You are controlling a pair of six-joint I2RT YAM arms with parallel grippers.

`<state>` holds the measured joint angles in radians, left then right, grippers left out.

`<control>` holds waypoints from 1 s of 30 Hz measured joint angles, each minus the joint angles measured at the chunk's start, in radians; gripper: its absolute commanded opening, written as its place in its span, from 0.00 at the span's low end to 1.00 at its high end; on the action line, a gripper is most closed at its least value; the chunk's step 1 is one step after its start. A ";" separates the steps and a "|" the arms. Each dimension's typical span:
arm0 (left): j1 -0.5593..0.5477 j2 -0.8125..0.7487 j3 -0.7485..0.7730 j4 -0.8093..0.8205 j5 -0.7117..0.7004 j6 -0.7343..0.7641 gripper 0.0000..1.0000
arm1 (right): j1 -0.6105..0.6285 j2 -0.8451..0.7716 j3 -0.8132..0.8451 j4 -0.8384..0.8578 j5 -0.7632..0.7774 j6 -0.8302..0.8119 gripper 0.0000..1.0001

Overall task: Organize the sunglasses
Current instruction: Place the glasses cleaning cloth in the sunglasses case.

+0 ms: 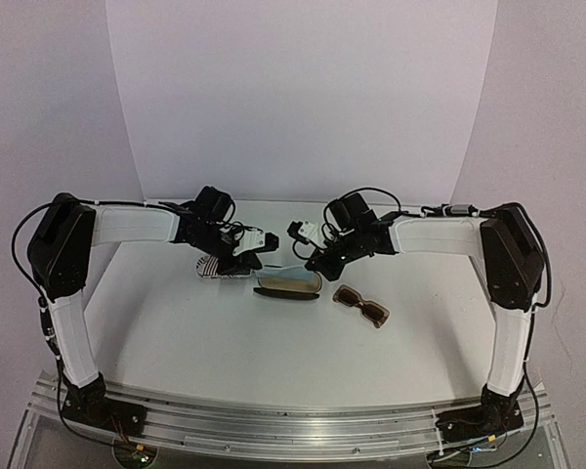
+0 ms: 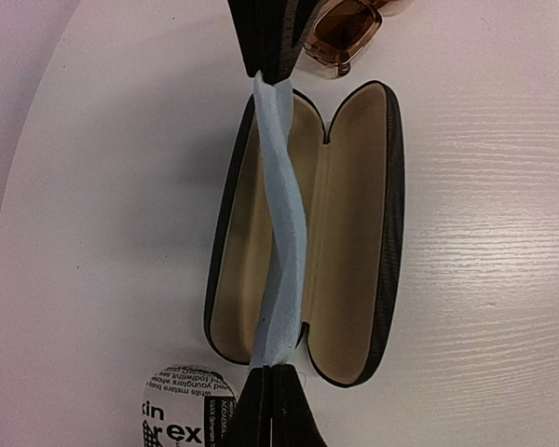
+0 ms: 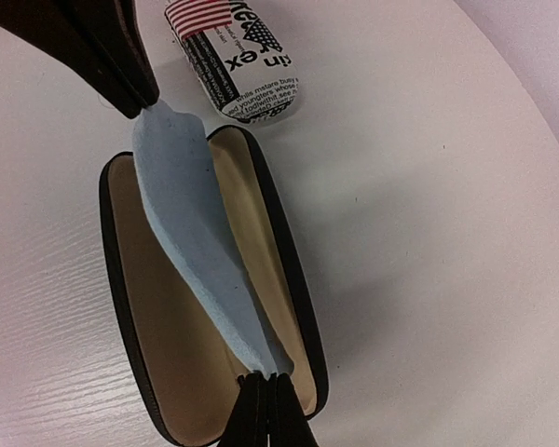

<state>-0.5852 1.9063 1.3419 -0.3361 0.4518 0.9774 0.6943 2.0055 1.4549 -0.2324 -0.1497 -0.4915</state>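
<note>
Left gripper [image 2: 272, 396] jaws fully closed, pinching one end of the light-blue cloth [image 2: 284, 233]. Right gripper [image 3: 264, 400] same, clamped tight on the other end. Cloth is stretched between the two, twisted, hanging over the black case [image 2: 354, 233]. Case sits on the table [image 1: 176, 332] with its lid flipped back and tan lining up. Can't tell whether the cloth touches the lining

Brown sunglasses [image 1: 361, 306] lie flat on the table, free of both grippers. In the top view they're right of the black case and nearer the arm bases than the right gripper, close to it but apart. In the left wrist view one brownish lens shows just past the right gripper's fingers, beside the end of the case and outside it. Can't tell whether the temples are folded

White printed case [image 3: 238, 56] is lid-down on the table beside the other end of the black case, under the left gripper. Black case sits between it and the sunglasses
</note>
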 measured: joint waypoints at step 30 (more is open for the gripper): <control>0.004 0.085 0.000 0.034 0.049 0.075 0.00 | -0.018 0.054 0.000 -0.030 0.000 -0.167 0.00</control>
<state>-0.5816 1.9909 1.3418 -0.3019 0.5003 1.0519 0.6767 2.0596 1.4545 -0.2619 -0.1495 -0.6584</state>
